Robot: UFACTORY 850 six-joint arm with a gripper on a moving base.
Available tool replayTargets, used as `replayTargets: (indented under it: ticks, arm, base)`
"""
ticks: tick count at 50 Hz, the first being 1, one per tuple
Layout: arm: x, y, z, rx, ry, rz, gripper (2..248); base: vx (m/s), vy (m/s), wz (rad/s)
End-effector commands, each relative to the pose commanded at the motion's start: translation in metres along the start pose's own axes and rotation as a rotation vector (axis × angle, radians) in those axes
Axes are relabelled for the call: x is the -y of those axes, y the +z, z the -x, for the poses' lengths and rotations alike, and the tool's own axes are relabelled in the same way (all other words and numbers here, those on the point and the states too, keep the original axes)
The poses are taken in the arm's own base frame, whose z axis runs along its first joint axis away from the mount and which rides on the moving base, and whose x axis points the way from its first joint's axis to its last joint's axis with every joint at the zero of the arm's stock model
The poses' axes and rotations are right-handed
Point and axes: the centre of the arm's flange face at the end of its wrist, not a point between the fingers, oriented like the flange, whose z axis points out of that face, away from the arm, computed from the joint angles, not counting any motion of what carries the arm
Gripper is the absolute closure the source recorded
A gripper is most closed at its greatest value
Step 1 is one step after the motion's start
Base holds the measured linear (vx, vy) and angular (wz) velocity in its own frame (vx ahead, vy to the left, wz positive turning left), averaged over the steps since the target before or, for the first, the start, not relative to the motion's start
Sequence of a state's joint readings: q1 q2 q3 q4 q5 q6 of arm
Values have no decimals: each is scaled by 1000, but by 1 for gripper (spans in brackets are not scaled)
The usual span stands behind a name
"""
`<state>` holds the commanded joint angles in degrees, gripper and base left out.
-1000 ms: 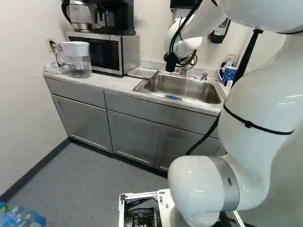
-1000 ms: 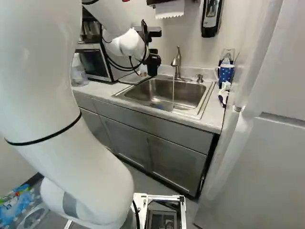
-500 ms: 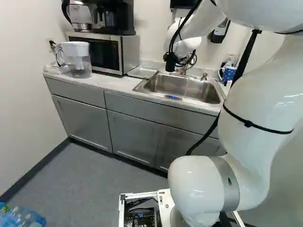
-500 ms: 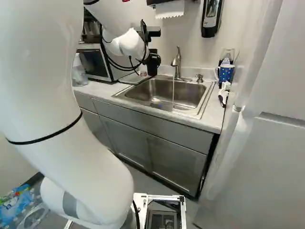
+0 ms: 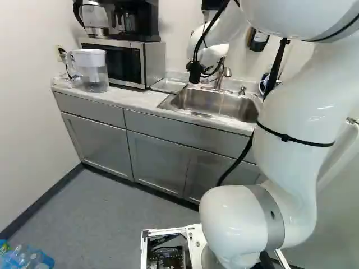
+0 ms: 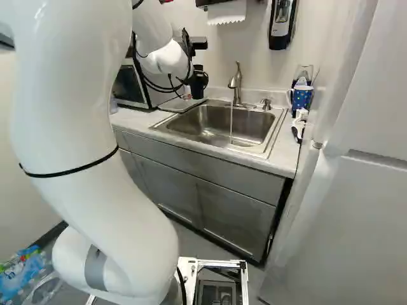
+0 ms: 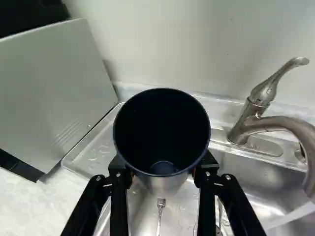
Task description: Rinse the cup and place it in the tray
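Observation:
My gripper (image 6: 191, 75) is high at the sink's left end in the right base view, holding the dark cup (image 6: 199, 84). In the wrist view, the fingers of my gripper (image 7: 162, 178) press on the cup (image 7: 161, 130) from two sides; its wide mouth faces the camera, showing a black inside. To the left of the cup lies the clear tray (image 7: 89, 153), partly hidden by it, and beneath the cup the sink, with a fork (image 7: 160, 214) visible below. The tray (image 5: 168, 86) stands between microwave and sink. Water falls from the faucet (image 6: 235, 82) into the steel sink (image 6: 210, 121).
The microwave (image 7: 54, 88) stands close beside the tray. On the counter are a water pitcher (image 5: 94, 70) at the left and a blue dotted mug (image 6: 301, 97) at the right. A soap dispenser (image 6: 282, 22) hangs on the wall. A small pump (image 6: 266, 104) rises behind the sink.
The arm has swung a little to the left in the left base view, carrying the cup away from the faucet toward the tray side. The base has not moved.

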<state>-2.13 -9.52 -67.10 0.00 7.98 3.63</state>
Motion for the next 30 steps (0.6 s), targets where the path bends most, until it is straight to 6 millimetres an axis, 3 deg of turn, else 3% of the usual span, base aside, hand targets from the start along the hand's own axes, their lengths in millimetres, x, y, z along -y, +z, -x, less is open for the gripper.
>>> replayTargets:
  ticks: [30]
  arm:
    - [44,40,-12,-9,-28,-63,124]
  base:
    - [0,0,0]
